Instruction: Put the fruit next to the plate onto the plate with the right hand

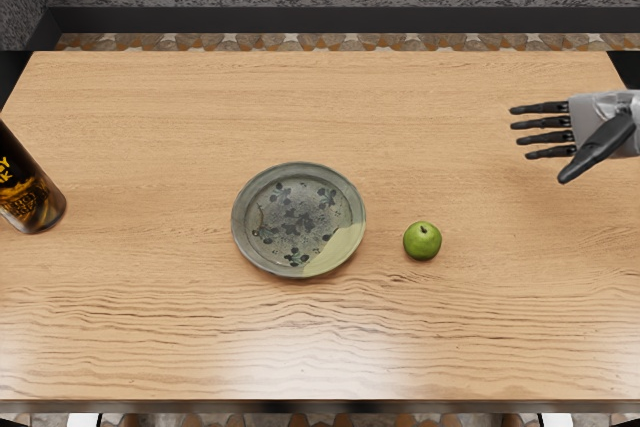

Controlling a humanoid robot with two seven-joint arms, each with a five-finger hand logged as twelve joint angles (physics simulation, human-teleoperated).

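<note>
The right hand [560, 137] hangs over the table [150, 317] with its fingers spread, holding nothing. Well below and left of it sits a small, round, green apple [422, 240], just beside the plate [298, 219] and apart from its rim.

dark bottle [25, 192]: cut by left edge, label unreadable | right hand [585, 132]: arm cut by right edge

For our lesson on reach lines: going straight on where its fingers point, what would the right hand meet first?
The right hand points left across the table, behind the green apple and plate. The way looks free until the dark bottle at the left edge, though depth is unclear.
</note>
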